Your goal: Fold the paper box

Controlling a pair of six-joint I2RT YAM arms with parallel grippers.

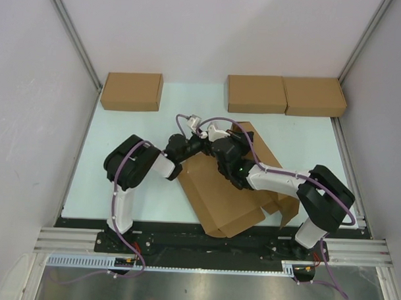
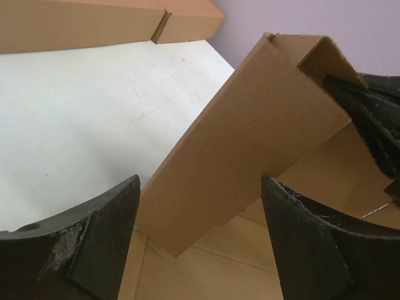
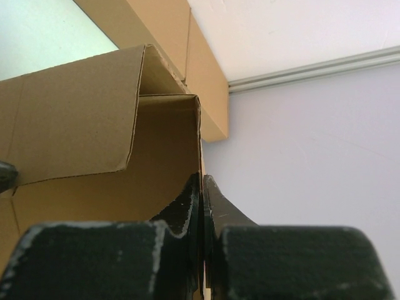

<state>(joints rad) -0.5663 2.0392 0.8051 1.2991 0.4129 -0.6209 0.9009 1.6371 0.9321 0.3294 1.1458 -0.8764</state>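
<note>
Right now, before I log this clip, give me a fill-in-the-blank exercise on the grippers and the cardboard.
1. The right gripper is ___ on a raised wall of the half-folded plain brown corrugated-cardboard paper box.
2. The left gripper is ___, holding nothing.
3. Along the far edge of the pale table lie ___ compact brown cardboard boxes.
Missing words: shut; open; three.

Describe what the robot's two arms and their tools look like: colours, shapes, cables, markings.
Both the left arm and right arm mix white links with chunky black joint housings. Purple cables loop along them. A small green light glows on the right arm. The left tool has broad, curved black fingers, scuffed pale at the edges; the right tool looks the same.
</note>
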